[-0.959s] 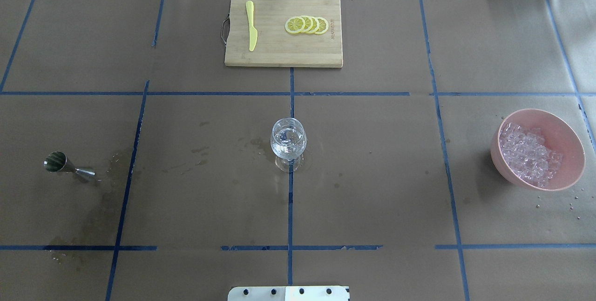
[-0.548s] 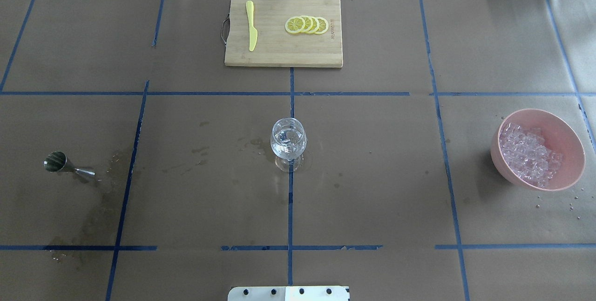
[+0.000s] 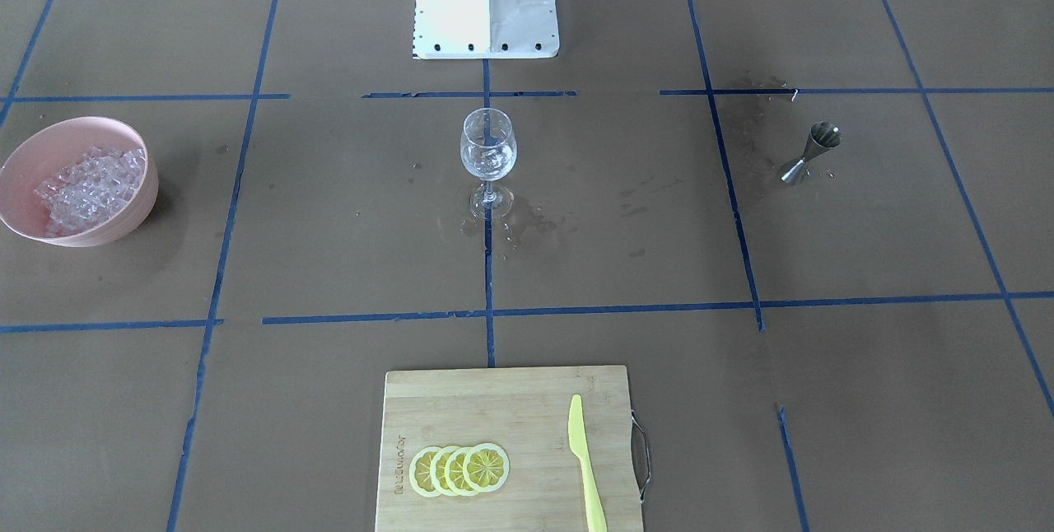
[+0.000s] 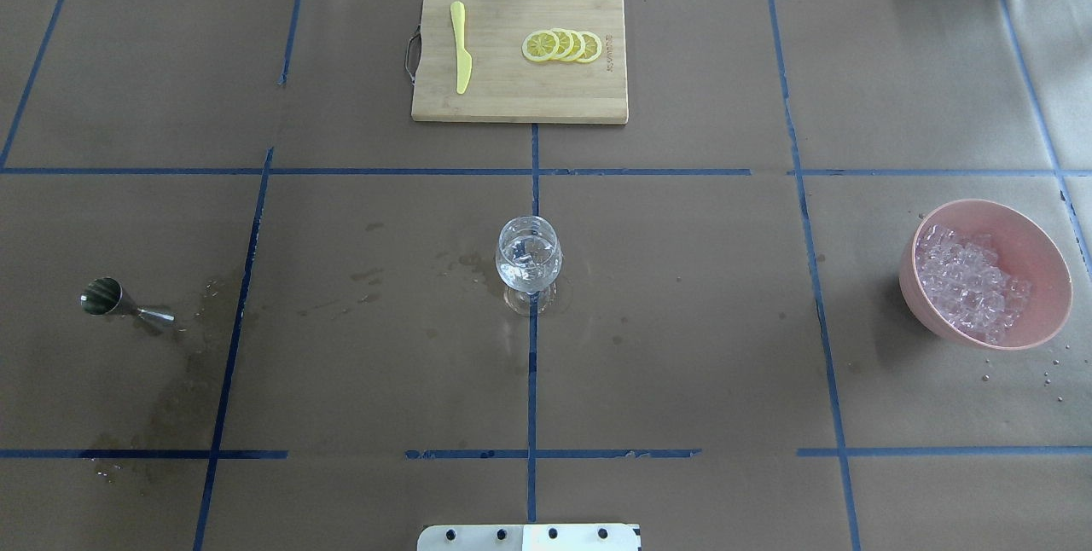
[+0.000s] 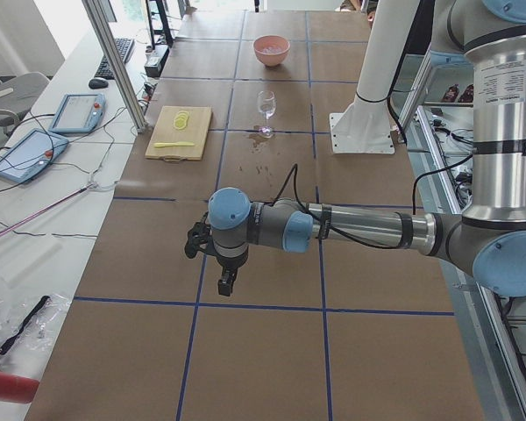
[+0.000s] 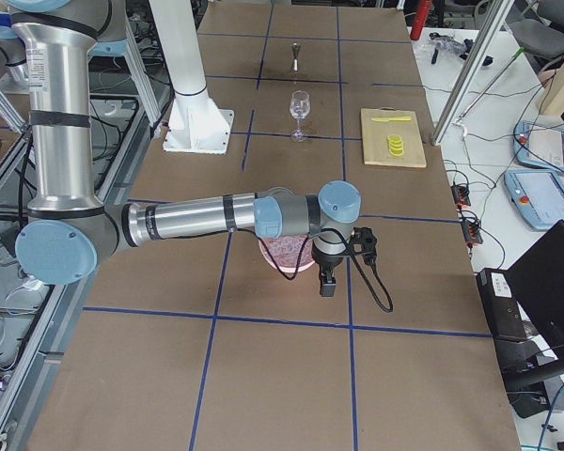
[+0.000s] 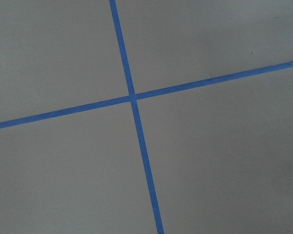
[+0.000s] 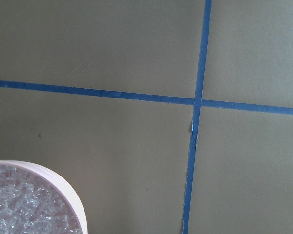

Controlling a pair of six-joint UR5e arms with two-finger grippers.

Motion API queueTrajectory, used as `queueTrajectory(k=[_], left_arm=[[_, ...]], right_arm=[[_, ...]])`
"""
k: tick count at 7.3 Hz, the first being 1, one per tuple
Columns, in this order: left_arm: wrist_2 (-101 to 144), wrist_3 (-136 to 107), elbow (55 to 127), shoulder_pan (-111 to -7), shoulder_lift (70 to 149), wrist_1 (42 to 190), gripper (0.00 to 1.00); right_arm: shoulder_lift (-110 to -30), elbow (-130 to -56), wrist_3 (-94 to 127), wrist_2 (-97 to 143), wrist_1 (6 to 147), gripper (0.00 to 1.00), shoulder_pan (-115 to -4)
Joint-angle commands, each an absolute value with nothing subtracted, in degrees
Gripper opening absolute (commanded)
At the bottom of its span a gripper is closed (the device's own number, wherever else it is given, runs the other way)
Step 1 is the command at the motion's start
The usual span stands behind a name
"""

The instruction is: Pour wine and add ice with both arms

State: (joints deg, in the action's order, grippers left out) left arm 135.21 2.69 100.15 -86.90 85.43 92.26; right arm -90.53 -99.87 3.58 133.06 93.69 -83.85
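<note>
brown table (image 4: 682, 321), pink bowl (image 4: 1036, 235) of clear glassy ice (image 4: 968, 282)

My overhead camera sits behind the robot, looking forward and down; the white metal pedestal base (image 4: 529, 536) clips its bottom edge. The front-facing camera looks back steeply from across the table, so that base sits at its top. Both share the clear stemmed wine glass (image 4: 529, 257) at mid-table and the pale bamboo cutting board (image 4: 512, 99). My two side cameras stand high at the table's ends, looking along its length. Both wrist cameras point down, close to the brown paper table cover (image 7: 210, 161). The right one catches the rim of the round pink bowl (image 8: 75, 197), which the overhead also shows.
</note>
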Motion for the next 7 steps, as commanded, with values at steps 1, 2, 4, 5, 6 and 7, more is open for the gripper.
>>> queueTrajectory(k=[1, 2, 4, 5, 6, 7], left_arm=[[135.2, 2.8, 100.3, -87.0, 87.7, 87.6, 1.0], [135.4, 3.0, 100.5, -87.0, 87.8, 87.8, 1.0], [135.4, 3.0, 101.0, -87.0, 87.9, 87.7, 1.0], [135.1, 3.0, 100.9, -87.0, 87.9, 87.6, 1.0], [135.1, 3.0, 100.9, -87.0, 87.9, 87.6, 1.0], [135.1, 3.0, 100.9, -87.0, 87.9, 87.5, 1.0]], right_arm=[[-90.5, -100.3, 3.7, 133.2, 93.7, 1.0, -83.8], [-90.5, -100.4, 3.7, 133.2, 93.7, 1.0, -83.8], [-90.5, -100.4, 3.7, 133.2, 93.7, 1.0, -83.8], [-90.5, -100.4, 3.7, 133.3, 93.7, 1.0, -83.8], [-90.5, -100.3, 3.8, 133.2, 93.7, 1.0, -83.8], [-90.5, -100.3, 3.8, 133.2, 93.7, 1.0, -83.8]])
